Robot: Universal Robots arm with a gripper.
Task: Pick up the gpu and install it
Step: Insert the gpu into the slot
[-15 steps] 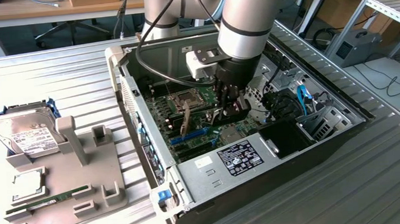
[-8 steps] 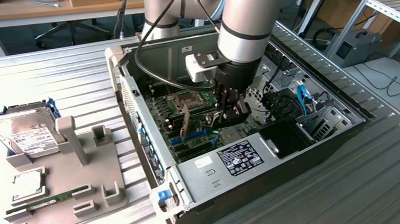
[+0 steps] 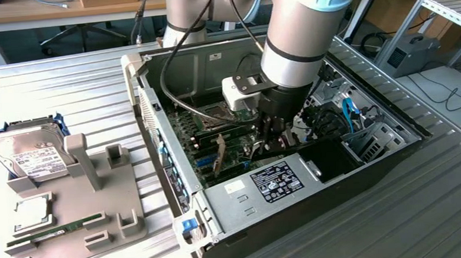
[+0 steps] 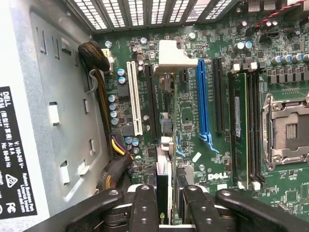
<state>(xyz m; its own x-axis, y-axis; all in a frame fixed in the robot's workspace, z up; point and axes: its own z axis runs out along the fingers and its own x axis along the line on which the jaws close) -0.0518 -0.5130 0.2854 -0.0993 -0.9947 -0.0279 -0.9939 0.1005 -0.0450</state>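
Observation:
The gpu (image 4: 164, 191) is seen edge-on in the wrist view as a thin dark card. It runs from between my fingers (image 4: 145, 208) to its pale metal bracket (image 4: 171, 58) near the vented rear wall. My gripper (image 4: 169, 210) is shut on it. The card lies along the black slots between the white slot (image 4: 133, 96) and the blue slot (image 4: 203, 101) of the green motherboard (image 4: 188, 121). Whether it sits in a slot I cannot tell. In the exterior view my gripper (image 3: 275, 141) is deep inside the open PC case (image 3: 389, 150).
A power supply (image 3: 273, 183) fills the case's near end, and cables (image 4: 104, 96) run along its wall. Memory sticks (image 4: 239, 130) and the CPU socket (image 4: 289, 130) lie beyond the blue slot. On the exterior view's left, a stand (image 3: 99, 189) holds a hard drive (image 3: 30, 154), a chip (image 3: 31, 211) and a memory stick (image 3: 58, 228).

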